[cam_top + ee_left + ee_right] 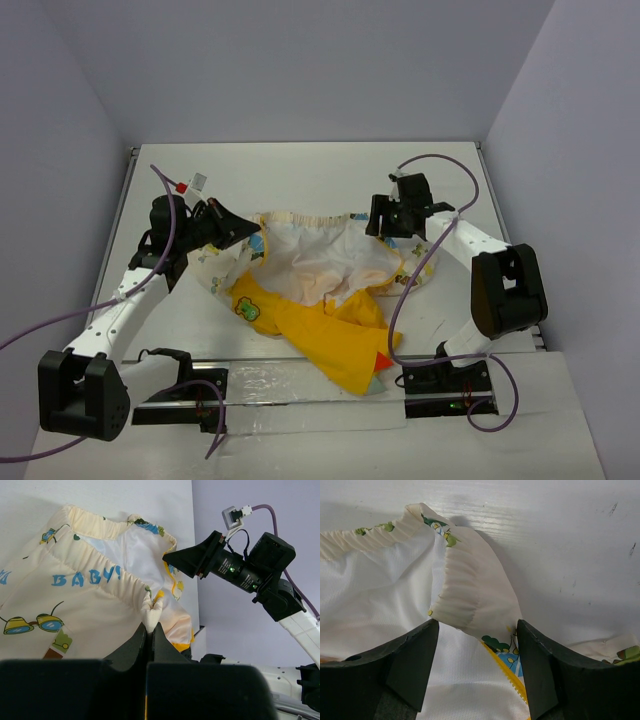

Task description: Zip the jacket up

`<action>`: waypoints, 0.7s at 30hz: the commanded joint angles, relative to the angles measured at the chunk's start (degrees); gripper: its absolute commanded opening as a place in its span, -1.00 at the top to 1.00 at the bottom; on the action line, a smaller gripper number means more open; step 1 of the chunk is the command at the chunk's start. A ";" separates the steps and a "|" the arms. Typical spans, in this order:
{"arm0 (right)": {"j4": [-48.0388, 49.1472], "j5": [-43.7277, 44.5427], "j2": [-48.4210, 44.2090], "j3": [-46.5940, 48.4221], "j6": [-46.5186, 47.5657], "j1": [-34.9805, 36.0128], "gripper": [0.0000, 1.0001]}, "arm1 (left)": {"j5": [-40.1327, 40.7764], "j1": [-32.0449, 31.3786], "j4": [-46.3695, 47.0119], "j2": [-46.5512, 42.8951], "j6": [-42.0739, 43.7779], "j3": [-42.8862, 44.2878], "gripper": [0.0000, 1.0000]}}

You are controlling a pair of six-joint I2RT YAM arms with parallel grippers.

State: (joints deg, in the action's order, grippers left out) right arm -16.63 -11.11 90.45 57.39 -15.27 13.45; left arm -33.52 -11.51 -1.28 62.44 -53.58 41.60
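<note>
The jacket (320, 270) lies spread open on the white table, cream lining up, with its yellow hood and a green patch toward the near edge. My left gripper (250, 235) is at its left side, shut on a pinched corner of cream hem (151, 611); the jaws (150, 626) meet with cloth poking out between the tips. My right gripper (385, 228) is over the right side of the jacket. In the right wrist view it (476, 625) stands open, fingers either side of a folded elastic hem corner (465, 595) beside the yellow zipper teeth (507, 672).
A small red and white connector (190, 183) sits on top of the left gripper. Grey walls close in behind and at both sides. Purple cables (440, 165) loop off both arms. The right arm (240, 570) shows across from the left wrist camera.
</note>
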 commanded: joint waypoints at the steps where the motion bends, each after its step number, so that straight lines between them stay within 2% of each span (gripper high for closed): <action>1: 2.45 -0.90 -0.92 2.90 0.77 -0.36 -0.38 | -1.61 0.17 3.13 -1.47 -0.12 0.41 1.00; 5: 2.39 -1.02 0.22 3.87 0.77 -0.41 -0.14 | -1.73 0.14 3.13 -1.56 -0.21 0.44 1.00; 10: 2.07 -1.22 1.77 4.34 0.94 -0.36 0.33 | -1.73 0.17 2.81 -1.56 0.14 0.58 1.00; 13: 2.31 -2.13 0.62 3.82 0.80 -0.36 0.54 | -1.55 0.17 2.60 -1.48 0.32 0.43 1.00; 15: 2.51 -2.93 -0.94 3.43 0.22 -0.36 0.96 | -2.06 0.17 3.41 -1.19 -0.29 -0.02 1.00; 21: 2.93 -6.18 -7.44 1.20 -1.54 -0.27 1.00 | -2.72 0.17 3.65 1.18 -0.15 3.09 1.00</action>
State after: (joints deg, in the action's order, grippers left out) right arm -15.79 -14.67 89.60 59.22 -15.61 13.45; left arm -34.84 -11.51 0.03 62.68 -53.90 41.37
